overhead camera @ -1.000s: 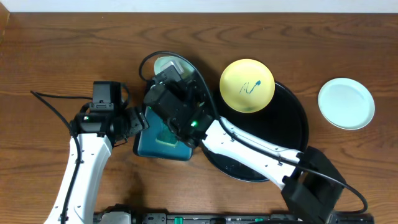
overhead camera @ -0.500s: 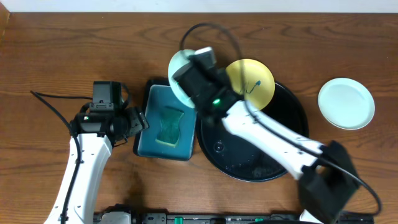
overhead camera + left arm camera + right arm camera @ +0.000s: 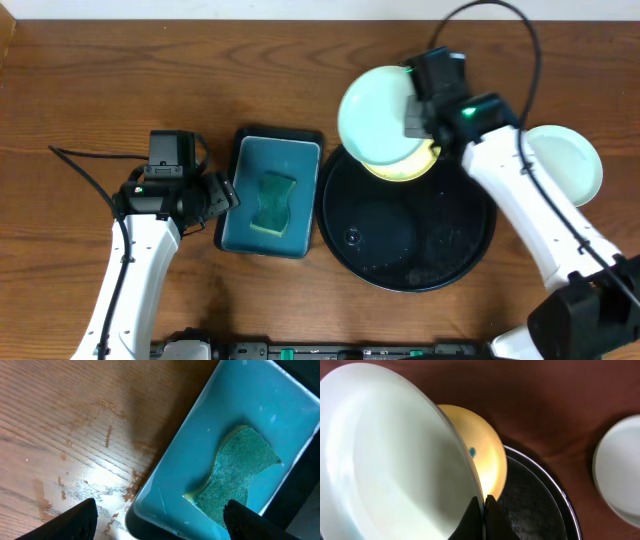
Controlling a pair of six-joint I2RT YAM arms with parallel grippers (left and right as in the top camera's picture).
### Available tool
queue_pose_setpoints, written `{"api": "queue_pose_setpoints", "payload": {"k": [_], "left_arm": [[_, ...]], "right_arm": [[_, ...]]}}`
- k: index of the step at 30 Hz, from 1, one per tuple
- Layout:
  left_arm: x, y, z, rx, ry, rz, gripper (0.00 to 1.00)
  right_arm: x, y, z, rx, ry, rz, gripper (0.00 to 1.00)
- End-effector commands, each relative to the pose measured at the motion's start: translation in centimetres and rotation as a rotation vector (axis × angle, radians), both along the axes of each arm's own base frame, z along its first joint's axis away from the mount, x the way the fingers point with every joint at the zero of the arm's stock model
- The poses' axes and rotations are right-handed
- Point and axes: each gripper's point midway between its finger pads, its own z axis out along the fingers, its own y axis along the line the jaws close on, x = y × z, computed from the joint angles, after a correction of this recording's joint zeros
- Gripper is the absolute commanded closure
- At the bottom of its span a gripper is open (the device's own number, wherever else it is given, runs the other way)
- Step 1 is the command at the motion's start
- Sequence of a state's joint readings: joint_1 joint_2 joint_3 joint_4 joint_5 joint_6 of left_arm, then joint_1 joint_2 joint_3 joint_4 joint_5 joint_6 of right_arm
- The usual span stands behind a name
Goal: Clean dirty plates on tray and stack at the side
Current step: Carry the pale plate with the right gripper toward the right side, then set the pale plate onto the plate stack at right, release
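Above the yellow plate (image 3: 491, 457), right tool (image 3: 483, 511) pinches mint plate (image 3: 395, 455) (tilted).

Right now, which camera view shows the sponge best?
The left wrist view: the sponge is close and large, lying in the teal tray, its curved edge and rough surface clear. The overhead view shows it whole but small. The right wrist view does not show it.
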State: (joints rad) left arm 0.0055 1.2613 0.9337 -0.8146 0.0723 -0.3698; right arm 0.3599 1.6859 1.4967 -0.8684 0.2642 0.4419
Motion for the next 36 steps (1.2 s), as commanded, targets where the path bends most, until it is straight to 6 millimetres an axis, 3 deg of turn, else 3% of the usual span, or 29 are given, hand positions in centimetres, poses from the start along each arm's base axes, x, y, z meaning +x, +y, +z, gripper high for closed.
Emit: {"api": "queue_pose_setpoints", "payload": {"k": [1,6,11,15,23,29,36], "left_arm": [[-0.1,0.2,0.1,0.002,-0.002,0.015,0.18],[-0.1,0.2,0.1,0.002,-0.002,0.015,0.18],[-0.1,0.2,0.1,0.002,-0.002,0.015,0.18],[-0.1,0.2,0.1,0.002,-0.003,0.015,0.18],[0.1,0.2,0.2,0.002,-0.01,0.015,0.18],[0.1,0.2,0.2,0.002,-0.011,0.015,0.18],[0.1,0.2,0.2,0.001,-0.01,0.015,0.18]], "right_arm": [[0.1,-1.6,-0.2,0.16,0.056,-0.038,0.99],[-0.5,-6.9,-1.0,0.247,0.126,-0.163,0.99],[-1.8,-13.5,-2.2,0.288,0.172,-0.309,0.99],[-3.7,-18.7,-3.8,0.31,0.203,-0.453,0.99],[-7.5,-26.6,-7.3,0.42,0.186,-0.689,0.99],[-10.3,-30.8,-9.6,0.434,0.157,-0.823,0.99],[-11.1,-31.9,-11.7,0.459,0.113,-0.853,0.99]]}}
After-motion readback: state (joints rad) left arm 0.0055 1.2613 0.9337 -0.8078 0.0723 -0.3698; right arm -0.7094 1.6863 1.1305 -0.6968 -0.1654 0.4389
